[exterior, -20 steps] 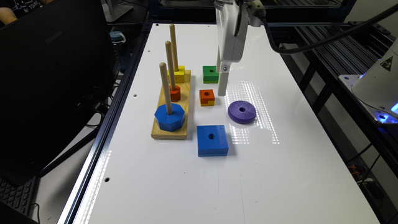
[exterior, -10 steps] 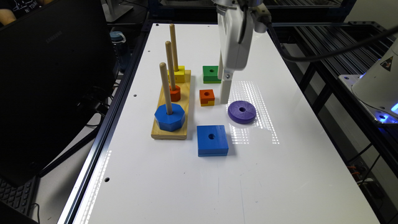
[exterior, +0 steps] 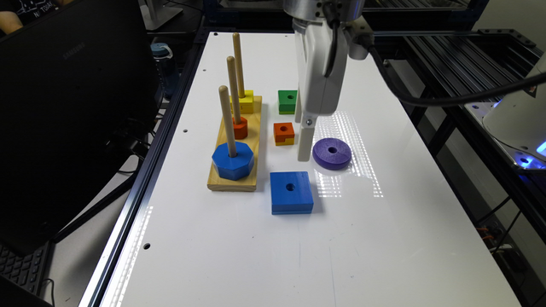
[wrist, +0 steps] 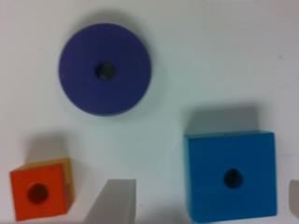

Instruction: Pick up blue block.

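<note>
The blue block (exterior: 291, 191) is a flat square with a small centre hole, lying on the white table (exterior: 384, 238) in front of the peg board. My gripper (exterior: 303, 150) hangs above the table just behind it, between the orange block (exterior: 283, 132) and the purple disc (exterior: 332, 152). In the wrist view the blue block (wrist: 230, 178) lies between my two grey fingertips (wrist: 114, 201), which stand wide apart. The gripper (wrist: 204, 201) is open and touches nothing.
A wooden peg board (exterior: 233, 179) with three dowels stands at the exterior view's left, carrying a blue octagon (exterior: 233, 161), an orange piece and a yellow piece. A green block (exterior: 288, 100) lies further back. A dark monitor borders the table's left edge.
The gripper has moved toward the near side of the table, from beside the green block to just behind the blue block. No block has moved.
</note>
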Controlling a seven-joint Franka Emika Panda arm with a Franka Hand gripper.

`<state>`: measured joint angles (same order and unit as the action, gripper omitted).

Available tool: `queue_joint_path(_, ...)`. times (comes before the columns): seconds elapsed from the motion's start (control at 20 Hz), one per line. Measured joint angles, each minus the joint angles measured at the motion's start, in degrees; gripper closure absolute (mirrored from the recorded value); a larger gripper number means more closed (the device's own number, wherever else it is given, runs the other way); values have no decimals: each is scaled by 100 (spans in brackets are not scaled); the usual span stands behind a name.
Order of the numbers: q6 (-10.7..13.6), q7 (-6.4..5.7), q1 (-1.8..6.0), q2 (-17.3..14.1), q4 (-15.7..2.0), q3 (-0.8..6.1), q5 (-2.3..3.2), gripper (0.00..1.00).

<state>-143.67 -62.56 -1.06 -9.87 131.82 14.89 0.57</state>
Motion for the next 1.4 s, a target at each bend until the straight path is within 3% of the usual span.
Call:
queue_joint_path(0.1,8,-119,-42,-62,-70,54,32,0)
queue_joint_path(0.35,10,-274,-83,-82,-91,152,54,0)
queue_joint_path(1.4,-2,-281,-61,-200,-130,147,95,0)
